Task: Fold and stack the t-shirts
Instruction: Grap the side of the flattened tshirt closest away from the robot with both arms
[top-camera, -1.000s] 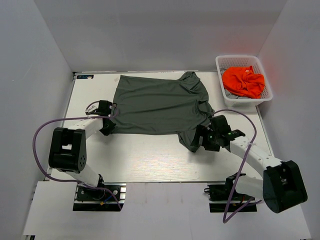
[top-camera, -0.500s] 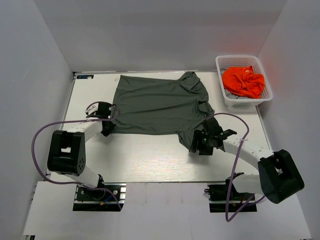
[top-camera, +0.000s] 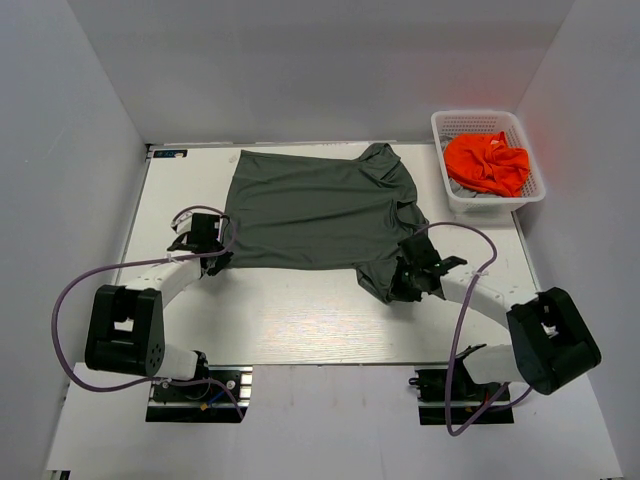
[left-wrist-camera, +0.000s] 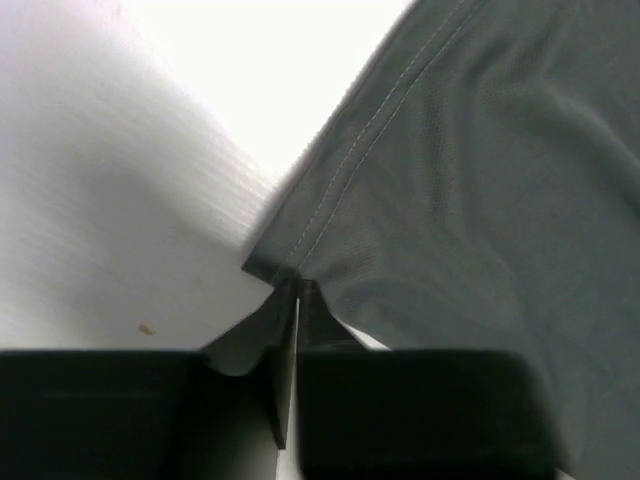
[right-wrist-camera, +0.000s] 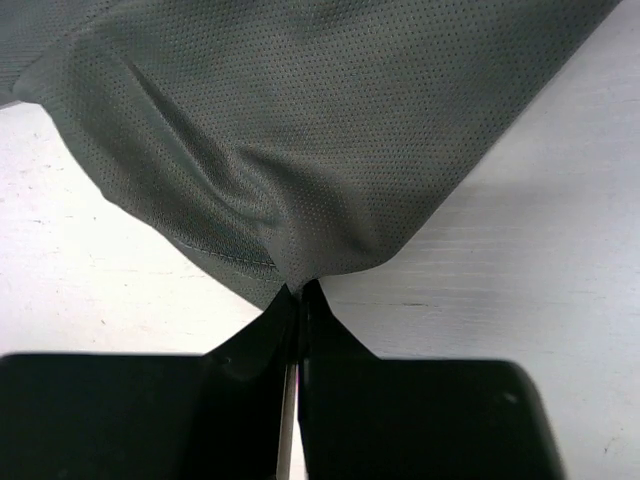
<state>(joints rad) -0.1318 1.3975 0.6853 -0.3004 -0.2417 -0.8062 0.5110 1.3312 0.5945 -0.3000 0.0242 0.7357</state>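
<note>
The dark olive-grey thin-fabric short-sleeved t-shirt (top-camera: 320, 205) lay spread across the far half of the white counter (top-camera: 300, 325). Most of it was flat, with loose folds along its right side. The left claw (left-wrist-camera: 296, 290) was pressed together on the shirt's near-left corner. Its tips pinched the cloth just beside the stitched hem, and the corner was drawn to a point. The right claw (right-wrist-camera: 299, 292) was likewise closed on the shirt's near-right corner, where the fabric puckered into a crease above the tips. Both arms reached low over the counter from its near edge, one at each side of the garment. The bright orange t-shirt (top-camera: 487, 162) sat crumpled inside the white plastic lattice basket (top-camera: 521, 124) at the far-right corner of the counter, apart from the grey shirt. A strip of grey cloth showed beneath the orange one, but it could not be identified.
</note>
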